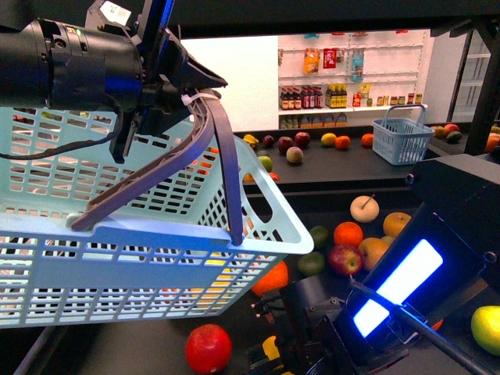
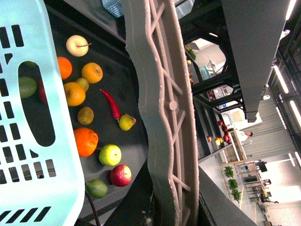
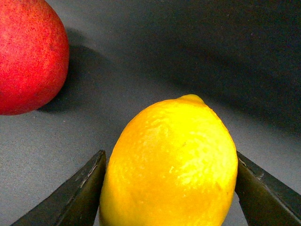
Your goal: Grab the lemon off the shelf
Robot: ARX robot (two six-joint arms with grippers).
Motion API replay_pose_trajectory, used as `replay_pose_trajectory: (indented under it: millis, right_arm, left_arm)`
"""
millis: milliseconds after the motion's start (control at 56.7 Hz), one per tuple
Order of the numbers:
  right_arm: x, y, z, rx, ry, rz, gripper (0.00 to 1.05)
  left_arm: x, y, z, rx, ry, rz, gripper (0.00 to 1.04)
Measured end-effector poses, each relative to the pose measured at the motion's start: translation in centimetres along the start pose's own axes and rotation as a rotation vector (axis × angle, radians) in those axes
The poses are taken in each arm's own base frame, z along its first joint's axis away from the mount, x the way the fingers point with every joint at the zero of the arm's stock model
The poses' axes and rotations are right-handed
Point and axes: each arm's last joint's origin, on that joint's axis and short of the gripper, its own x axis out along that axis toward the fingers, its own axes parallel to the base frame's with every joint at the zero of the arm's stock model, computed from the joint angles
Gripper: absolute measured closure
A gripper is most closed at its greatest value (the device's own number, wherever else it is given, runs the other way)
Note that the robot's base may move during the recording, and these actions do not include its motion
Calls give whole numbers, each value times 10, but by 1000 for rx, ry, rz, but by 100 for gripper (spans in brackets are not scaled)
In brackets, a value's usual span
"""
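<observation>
My right gripper (image 3: 169, 157) is shut on the yellow lemon (image 3: 171, 165), one dark finger (image 3: 82, 193) on each side, just over the matte-black shelf tier (image 3: 188, 52). A red fruit (image 3: 28, 56) lies close beside it. In the front view the right arm (image 1: 391, 289) reaches down to the lower tier (image 1: 117, 348) and hides most of the lemon. My left gripper (image 1: 183, 98) is shut on the grey basket handle (image 1: 226, 172) and holds the light-blue basket (image 1: 117, 258) tilted in the air at the left. The handle (image 2: 164, 103) and basket (image 2: 28, 117) take up much of the left wrist view.
Oranges, apples, pears and a red chilli (image 2: 112, 104) lie on the lower tier. The red fruit (image 1: 208, 348) sits below the basket. More fruit and a small blue basket (image 1: 402, 137) stand on the upper tier (image 1: 328, 168). White wall shelves of bottles (image 1: 344, 94) are behind.
</observation>
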Motion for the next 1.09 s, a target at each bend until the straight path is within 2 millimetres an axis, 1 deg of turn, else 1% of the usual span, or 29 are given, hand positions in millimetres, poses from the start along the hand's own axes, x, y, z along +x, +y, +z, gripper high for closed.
replay_pose_trajectory:
  millis: [212, 300, 371, 600, 635, 653, 741, 794, 830, 847, 865, 883, 935, 1006, 1059, 1094]
  right_arm:
    - [-9, -10, -4, 10, 5, -8, 34]
    - [-17, -20, -5, 25, 3, -22, 34]
    - [-27, -33, -5, 44, -15, -42, 34]
    - [-87, -95, 14, 175, -125, -120, 34]
    - [-102, -108, 19, 211, -154, -129, 35]
    - [-113, -118, 24, 241, -176, -139, 35]
    - [-152, -148, 43, 338, -259, -158, 35]
    - [-184, -160, 65, 397, -331, -150, 36]
    - [-200, -161, 78, 416, -369, -136, 37]
    - [-213, -160, 88, 429, -399, -119, 38]
    - [-221, -159, 95, 435, -421, -104, 38]
    - [-234, -156, 106, 442, -455, -74, 38]
    - [-257, -144, 127, 455, -509, -13, 38]
    - [-275, -129, 143, 467, -548, 58, 38]
    - [-287, -105, 159, 476, -569, 136, 38]
    - [-289, -91, 164, 484, -560, 176, 38]
  left_arm:
    - [0, 0, 0, 0, 0, 0, 94]
    - [0, 0, 0, 0, 0, 0, 94]
    - [0, 0, 0, 0, 0, 0, 94]
    - [0, 0, 0, 0, 0, 0, 94]
    - [0, 0, 0, 0, 0, 0, 94]
    - [0, 0, 0, 0, 0, 0, 94]
    - [0, 0, 0, 0, 0, 0, 94]
    - [0, 0, 0, 0, 0, 0, 94]
    - [0, 0, 0, 0, 0, 0, 94]
    - [0, 0, 0, 0, 0, 0, 94]
    - [0, 0, 0, 0, 0, 0, 94]
    - [0, 0, 0, 0, 0, 0, 94]
    - [0, 0, 0, 0, 0, 0, 94]
    - [0, 0, 0, 0, 0, 0, 94]
    - [0, 0, 0, 0, -1, 0, 94]
    - [0, 0, 0, 0, 0, 0, 94]
